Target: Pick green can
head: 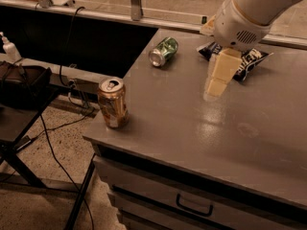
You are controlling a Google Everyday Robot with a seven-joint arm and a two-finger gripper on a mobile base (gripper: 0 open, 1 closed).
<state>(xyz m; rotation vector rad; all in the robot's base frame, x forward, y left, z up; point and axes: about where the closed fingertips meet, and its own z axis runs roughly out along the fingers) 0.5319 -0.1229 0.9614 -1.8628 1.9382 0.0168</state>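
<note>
The green can [163,51] lies on its side near the far left edge of the grey table [192,128], its silver top facing the near left. My gripper [215,86], cream-coloured under the white arm, hangs over the middle of the table. It is to the right of the green can, a little nearer the camera, and apart from it. It holds nothing that I can see.
An orange-copper can [113,103] stands upright at the table's near left corner. A dark blue snack bag [250,58] lies at the far right, partly behind my arm. A drawer with a handle [194,206] sits below. Left of the table, cables [57,162] run over the floor beside a black stand [19,114].
</note>
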